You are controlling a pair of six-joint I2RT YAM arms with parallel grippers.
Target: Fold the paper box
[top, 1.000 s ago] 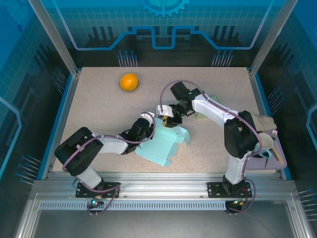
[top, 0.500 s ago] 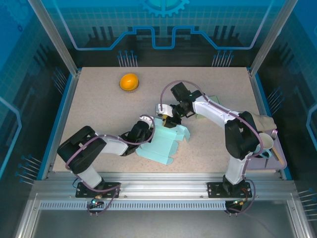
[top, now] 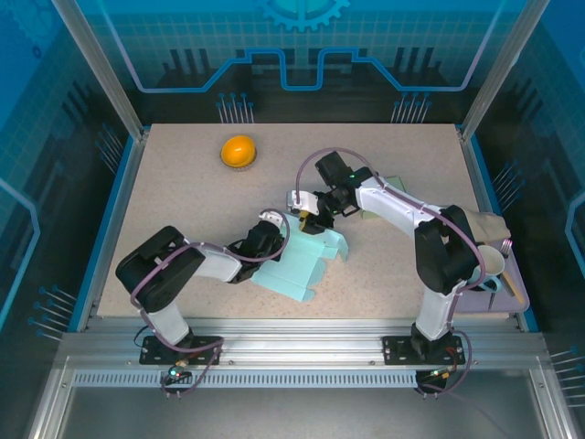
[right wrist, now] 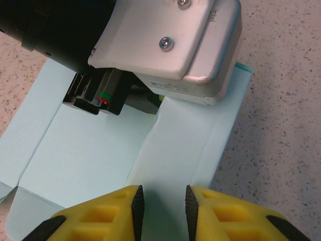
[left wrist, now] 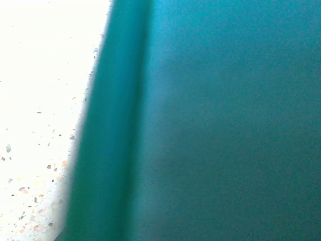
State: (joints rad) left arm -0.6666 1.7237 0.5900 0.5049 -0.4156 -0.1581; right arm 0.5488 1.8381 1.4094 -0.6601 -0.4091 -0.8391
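The paper box (top: 297,270) is a pale teal sheet, lying mostly flat at the table's middle front, with creased panels and a flap raised at its far edge. My left gripper (top: 277,230) reaches in from the left and is shut on the box's far left edge. Teal paper (left wrist: 225,125) lies right up against the left wrist camera and hides the fingers. My right gripper (top: 303,218) comes in from the far right. Its yellow fingers (right wrist: 100,216) stand open over a narrow creased panel of the box (right wrist: 180,150), facing the left gripper's white housing (right wrist: 170,45).
An orange round object (top: 238,151) sits at the back left of the speckled table (top: 183,201). A tray with a mug and utensils (top: 494,265) stands at the right edge. Something pale green (top: 388,187) lies behind the right arm.
The left arm's elbow has swung to the right and its gripper sits a little lower on the box edge. The box has shifted slightly. The right gripper has barely moved.
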